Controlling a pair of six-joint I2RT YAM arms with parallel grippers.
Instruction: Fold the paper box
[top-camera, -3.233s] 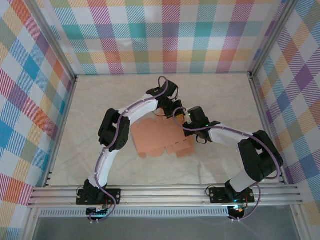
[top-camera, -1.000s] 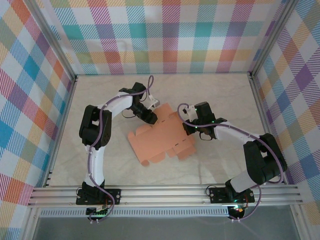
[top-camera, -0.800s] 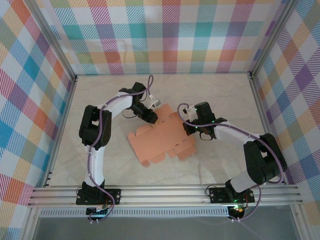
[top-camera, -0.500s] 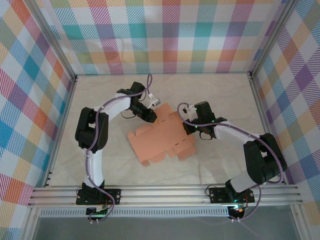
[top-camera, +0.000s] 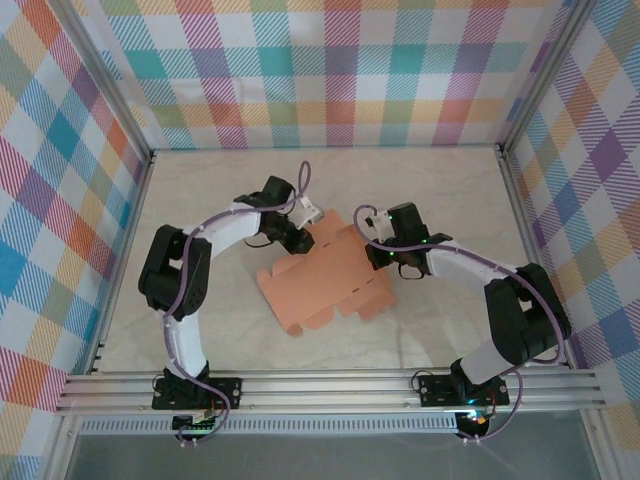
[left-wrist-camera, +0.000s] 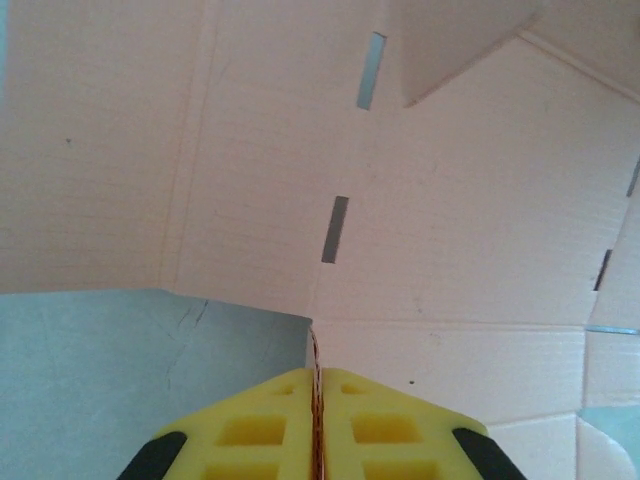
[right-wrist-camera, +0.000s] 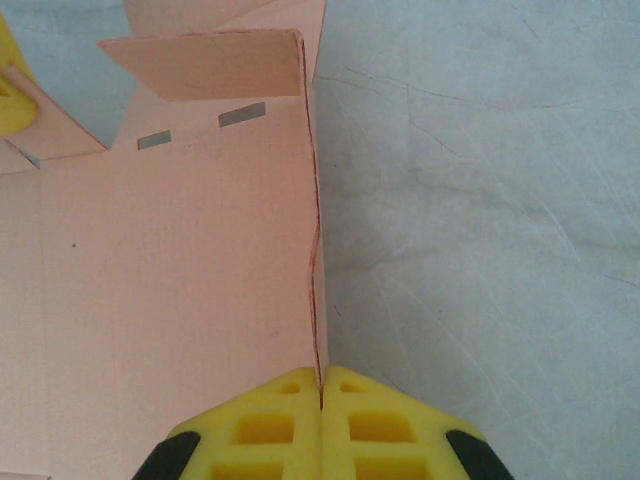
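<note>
The paper box (top-camera: 325, 282) is a flat salmon-orange die-cut sheet with tabs and slots, lying mid-table. My left gripper (top-camera: 299, 238) is at its far left edge, and in the left wrist view the yellow fingertips (left-wrist-camera: 270, 400) are pressed together on a thin raised edge of the paper box (left-wrist-camera: 450, 230), left gripper (left-wrist-camera: 317, 372) shut. At the sheet's far right edge sits my right gripper (top-camera: 383, 257). Its pads (right-wrist-camera: 370, 395) clamp an upturned edge of the paper box (right-wrist-camera: 180, 280), right gripper (right-wrist-camera: 321, 372) shut. A small flap (right-wrist-camera: 210, 62) stands up further along.
The pale marble tabletop (top-camera: 440, 190) is fenced by metal posts and plaid walls (top-camera: 330, 70). Aluminium rails (top-camera: 330, 388) carrying both arm bases run along the near edge. Bare table (right-wrist-camera: 480, 200) lies right of the sheet.
My left gripper has moved left, already shut, to the sheet's far left edge while that arm's elbow swung down and left. The sheet shifted slightly. The right arm kept its grip and place.
</note>
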